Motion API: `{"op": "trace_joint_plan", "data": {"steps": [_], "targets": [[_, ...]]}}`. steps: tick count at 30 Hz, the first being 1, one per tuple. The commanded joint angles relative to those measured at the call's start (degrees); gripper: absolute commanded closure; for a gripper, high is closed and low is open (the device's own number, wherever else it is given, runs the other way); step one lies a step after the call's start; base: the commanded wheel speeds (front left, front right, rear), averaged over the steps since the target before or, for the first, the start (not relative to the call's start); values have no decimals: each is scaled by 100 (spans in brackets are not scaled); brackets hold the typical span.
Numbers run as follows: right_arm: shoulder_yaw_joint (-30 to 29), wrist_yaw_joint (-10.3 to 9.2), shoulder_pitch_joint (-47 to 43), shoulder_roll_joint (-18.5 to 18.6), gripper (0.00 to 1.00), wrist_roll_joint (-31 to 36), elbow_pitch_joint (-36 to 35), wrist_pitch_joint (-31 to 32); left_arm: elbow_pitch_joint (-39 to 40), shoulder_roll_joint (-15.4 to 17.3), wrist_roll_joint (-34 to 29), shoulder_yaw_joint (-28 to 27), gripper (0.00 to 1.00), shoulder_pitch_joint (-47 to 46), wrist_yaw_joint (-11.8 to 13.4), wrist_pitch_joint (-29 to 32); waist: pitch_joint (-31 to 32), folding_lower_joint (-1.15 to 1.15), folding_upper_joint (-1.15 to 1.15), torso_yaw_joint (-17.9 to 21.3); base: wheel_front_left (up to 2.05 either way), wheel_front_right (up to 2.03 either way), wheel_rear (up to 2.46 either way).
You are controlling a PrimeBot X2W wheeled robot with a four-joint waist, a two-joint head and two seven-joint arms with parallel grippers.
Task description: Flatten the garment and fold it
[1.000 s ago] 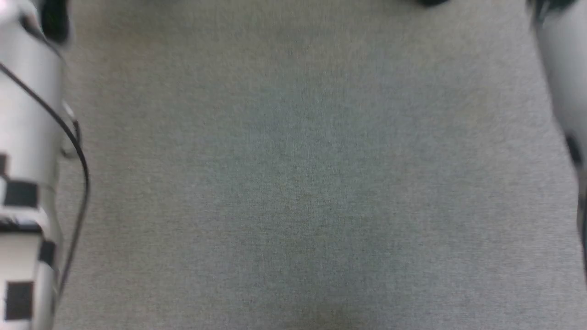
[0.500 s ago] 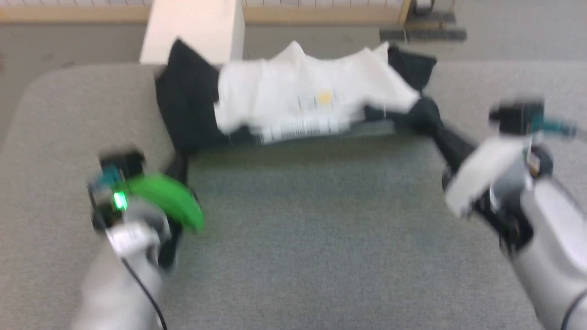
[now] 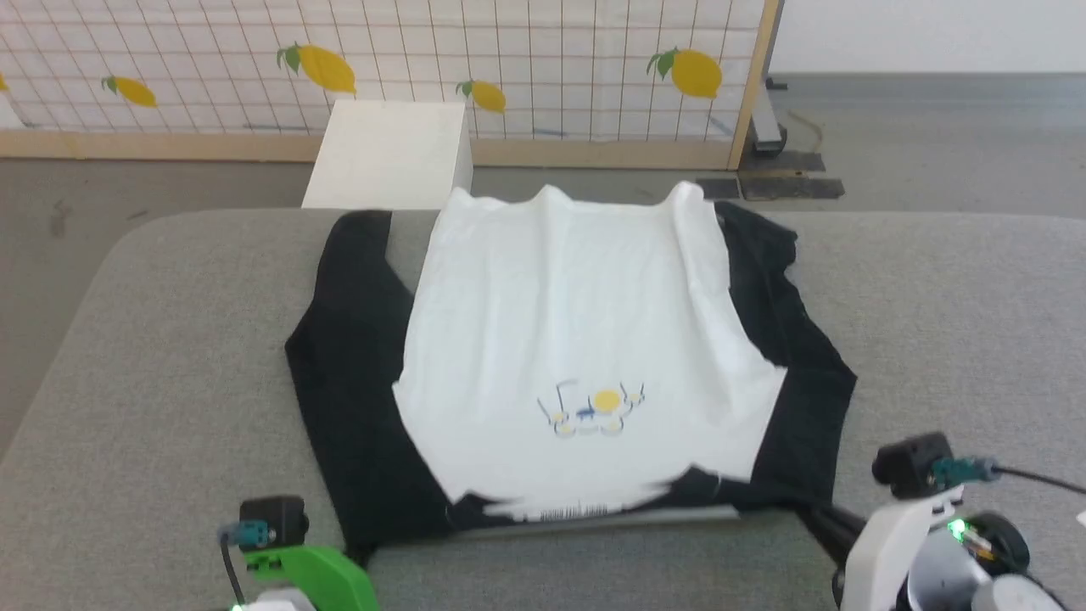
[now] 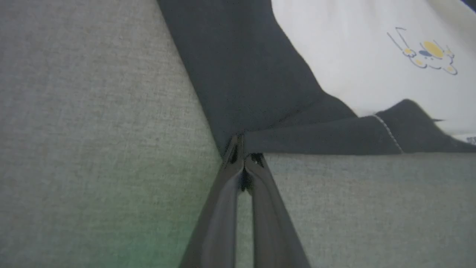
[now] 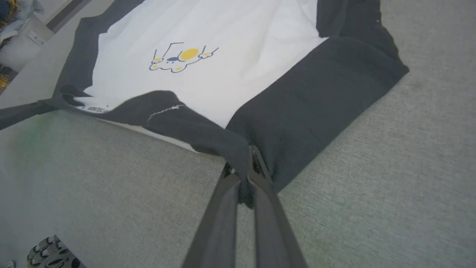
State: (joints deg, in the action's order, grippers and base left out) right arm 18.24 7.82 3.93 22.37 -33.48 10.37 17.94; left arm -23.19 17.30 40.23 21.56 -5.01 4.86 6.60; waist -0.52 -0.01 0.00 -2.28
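The garment [image 3: 577,339] lies spread on the grey table [image 3: 170,356], white body up, black sleeves folded along both sides, its small blue-and-yellow print [image 3: 594,409] towards me. The lettered neckband strip [image 3: 577,511] sits at the near edge. My left gripper [image 3: 361,552] is shut on the near left black corner; the left wrist view shows its fingertips [image 4: 238,150] pinching the dark cloth [image 4: 253,85]. My right gripper [image 3: 827,522] is shut on the near right black corner, and in the right wrist view the fabric [image 5: 297,111] bunches at its tips [image 5: 253,163].
A white box [image 3: 390,153] stands on the floor just beyond the table's far edge. Behind it runs a grid screen with lemon prints [image 3: 526,68] in a wooden frame. Bare table surface lies left, right and in front of the garment.
The head camera has tilted up from bare table to the whole scene. The garment, bunched half a second ago, now lies stretched flat. Both grippers sit lower in the picture, still shut on its corners.
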Motion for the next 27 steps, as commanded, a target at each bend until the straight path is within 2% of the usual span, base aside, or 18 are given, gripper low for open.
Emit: {"op": "trace_joint_plan", "data": {"steps": [1,9,11,13,17,24,25,26,27], "targets": [[-171,-33,-198,125,100,94,-107,193,53,284,-68,-35,100,252,231,213,76,1,0,11,0,0,0],[-500,-33,-999,124,100,521,-920,1611,693,673,-95,200,100,930,1060,1702,126,1,0,6,0,0,0],[-622,-33,-1137,78,100,585,-1105,1950,853,740,-39,217,100,1051,1202,2014,127,1,0,4,0,0,0],[-702,-33,-1235,50,100,685,-1262,2235,1027,795,-12,253,100,1150,1270,2213,142,1,0,10,0,0,0],[-706,-33,-1262,-102,100,896,-1386,2420,1216,778,42,282,100,1276,1329,2304,129,1,0,18,0,0,0],[-260,-33,-1033,-305,100,1043,-936,2499,1086,628,199,286,100,1175,1205,2292,29,1,0,-5,0,0,0],[-209,-33,-1009,-316,100,1051,-857,2512,1071,605,213,276,97,1142,1186,2262,24,1,0,-10,0,0,0],[-189,-33,-978,-351,100,1046,-790,2475,1044,580,247,275,46,1118,1149,2260,20,1,0,-14,0,0,0],[-180,-33,-953,-373,69,1048,-756,2417,1027,575,263,274,0,1100,1132,2268,17,1,0,-18,0,0,0]]}}
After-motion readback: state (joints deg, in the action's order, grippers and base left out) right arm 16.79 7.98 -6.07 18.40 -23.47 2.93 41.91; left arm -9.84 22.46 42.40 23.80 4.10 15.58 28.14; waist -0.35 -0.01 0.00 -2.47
